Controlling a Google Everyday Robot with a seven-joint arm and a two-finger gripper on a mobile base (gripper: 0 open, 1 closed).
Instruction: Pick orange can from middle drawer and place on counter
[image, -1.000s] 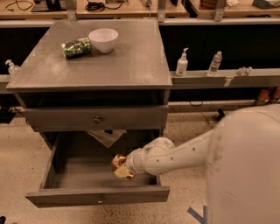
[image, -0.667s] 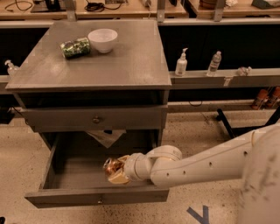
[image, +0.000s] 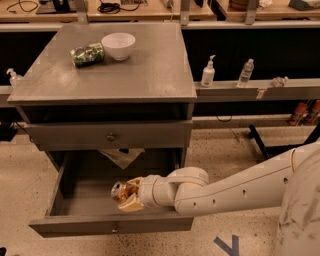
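1. The white two-finger gripper (image: 123, 194) hangs low inside the open wide shallow grey wooden drawer (image: 90, 226), near its front panel. Its beige fingers (image: 131, 203) are clamped on the small shiny orange-copper metal can (image: 117, 189).
2. The can is in the grip over the drawer floor, not on the flat grey wooden table (image: 130, 75) above.
3. The can's long axis lies closer to level than upright. It runs left to right in the view, and the silver top points left, away from the wrist.
4. To lift out well, I judge the arm can rise straight up from here, as it already clears the closed drawer above.
5. Turn the can upright, then set it on a bare patch away from the green patterned can (image: 87, 55) and the round white bowl (image: 118, 46).
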